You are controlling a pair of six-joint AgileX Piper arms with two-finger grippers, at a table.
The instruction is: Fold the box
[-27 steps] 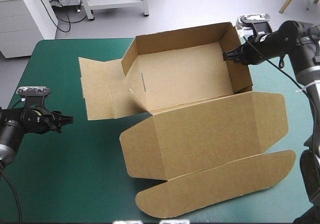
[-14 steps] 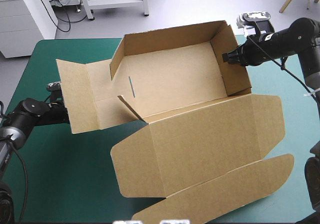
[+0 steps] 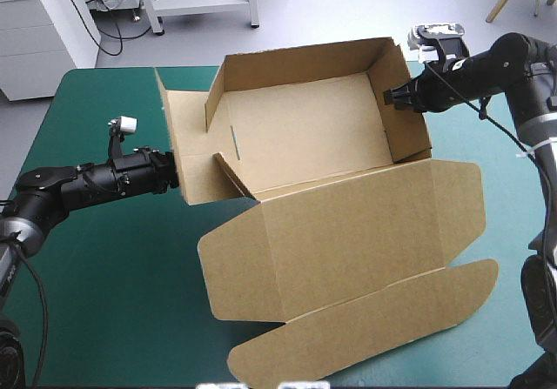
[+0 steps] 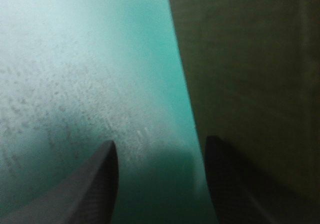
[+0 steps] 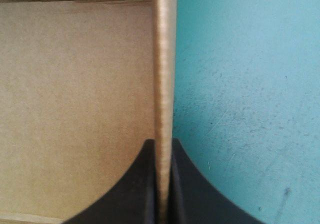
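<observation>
The brown box (image 3: pixel 305 137) stands as an open tray in the middle of the table, its back and right walls up. Its lid (image 3: pixel 348 232) lies flat toward the front. The left side flap (image 3: pixel 184 141) stands nearly upright. My left gripper (image 3: pixel 172 173) is open and presses against that flap's outer face. In the left wrist view one black finger (image 4: pixel 227 184) lies along the brown board (image 4: pixel 250 73), and only cover shows between the left gripper's (image 4: pixel 160 146) fingers. My right gripper (image 3: pixel 393 97) is shut on the right wall (image 3: pixel 407 124). The right wrist view shows the right gripper (image 5: pixel 162 146) pinching the wall's top edge (image 5: pixel 164 58).
The teal-green cover (image 3: pixel 113 285) lies bare at the front left, under and beside the left arm. The lid's rounded tuck flap (image 3: pixel 365 328) reaches close to the table's front edge. A narrow strip of cover (image 3: pixel 496 145) shows right of the box.
My left arm swept right to the box and pushed the left side flap from flat to nearly upright. The box shifted slightly. My right gripper kept hold of the right wall.
</observation>
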